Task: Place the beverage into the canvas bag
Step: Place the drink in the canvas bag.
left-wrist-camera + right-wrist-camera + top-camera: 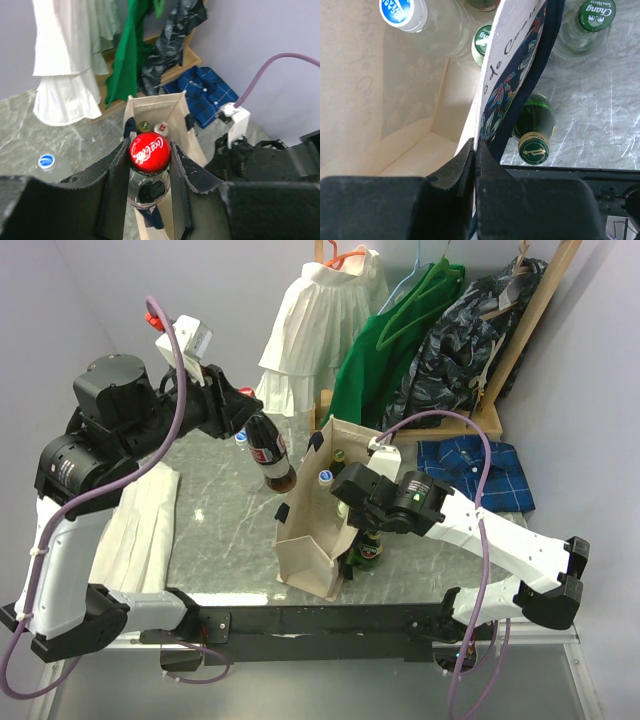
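The left arm's fingers [176, 167] were found clamped about the top of a red-capped cola bottle [272, 454], which hung tilted in the upper centre of the top view, just left of the canvas bag [300, 560] and outside it. The bag stood upright at mid-frame on the grey counter [225, 540], its mouth open, with capped bottles [402, 11] inside. The right arm's fingers [462, 167] were pressed together on the bag's rim and navy strap [540, 75].

1. From above you get bright, even light; the table [215, 540] shows soft glare and faint shadows.
2. In your left wrist view the left fingers [117, 190] blur near the lens, while the cola bottle [149, 151] cap is sharp.
3. In your right wrist view the canvas bag [410, 100] looks pale and the right fingers [451, 175] soft.
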`<action>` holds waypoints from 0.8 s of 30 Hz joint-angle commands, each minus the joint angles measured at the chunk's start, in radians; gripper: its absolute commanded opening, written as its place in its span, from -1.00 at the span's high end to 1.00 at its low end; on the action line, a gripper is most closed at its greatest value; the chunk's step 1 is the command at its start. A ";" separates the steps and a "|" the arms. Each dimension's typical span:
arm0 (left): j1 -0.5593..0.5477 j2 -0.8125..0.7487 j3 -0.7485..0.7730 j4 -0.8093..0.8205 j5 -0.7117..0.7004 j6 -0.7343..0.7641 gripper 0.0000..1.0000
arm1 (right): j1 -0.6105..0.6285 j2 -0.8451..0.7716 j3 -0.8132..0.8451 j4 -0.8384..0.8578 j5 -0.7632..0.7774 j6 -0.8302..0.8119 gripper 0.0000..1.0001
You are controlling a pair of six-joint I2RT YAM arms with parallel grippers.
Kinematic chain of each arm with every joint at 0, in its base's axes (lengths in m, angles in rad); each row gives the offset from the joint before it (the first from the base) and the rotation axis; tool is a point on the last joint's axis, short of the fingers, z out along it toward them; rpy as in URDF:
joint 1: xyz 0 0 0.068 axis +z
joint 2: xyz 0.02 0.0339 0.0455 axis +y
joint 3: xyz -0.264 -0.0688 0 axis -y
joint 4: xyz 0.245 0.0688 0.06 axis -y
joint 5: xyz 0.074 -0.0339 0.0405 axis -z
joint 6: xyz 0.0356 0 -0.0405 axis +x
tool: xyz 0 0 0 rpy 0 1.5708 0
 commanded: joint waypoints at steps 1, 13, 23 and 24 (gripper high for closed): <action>-0.013 -0.007 0.088 0.252 0.090 -0.054 0.98 | 0.008 -0.020 -0.019 0.009 0.011 0.013 1.00; -0.091 0.016 0.042 0.315 0.119 -0.098 0.98 | 0.008 -0.038 -0.026 0.010 0.019 0.019 1.00; -0.203 0.026 -0.019 0.333 0.039 -0.087 0.98 | 0.008 -0.041 -0.007 -0.011 0.033 0.025 1.00; -0.209 0.025 -0.038 0.338 0.021 -0.090 0.98 | 0.011 -0.043 -0.002 -0.014 0.036 0.027 1.00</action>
